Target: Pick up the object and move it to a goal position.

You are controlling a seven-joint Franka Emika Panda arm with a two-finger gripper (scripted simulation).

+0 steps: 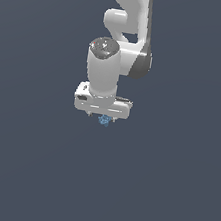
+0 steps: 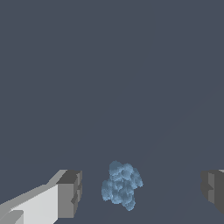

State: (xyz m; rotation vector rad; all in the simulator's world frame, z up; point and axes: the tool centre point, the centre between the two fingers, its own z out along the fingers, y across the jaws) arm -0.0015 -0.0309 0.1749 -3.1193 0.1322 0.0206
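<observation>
Object (image 2: 121, 185) lying low in the wrist frame, between the two fingers (image 2: 70, 194), touching neither, slightly nearer the lower-left one. Jaws standing wide, holding nothing. Peeking out just under the gripper (image 1: 101, 115), mid exterior frame.

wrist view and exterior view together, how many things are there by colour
light-blue: 1, the bumpy lump lying between the fingertips of the open end effector, touching neither
white: 1, the robot arm with that end effector
total: 2
</observation>
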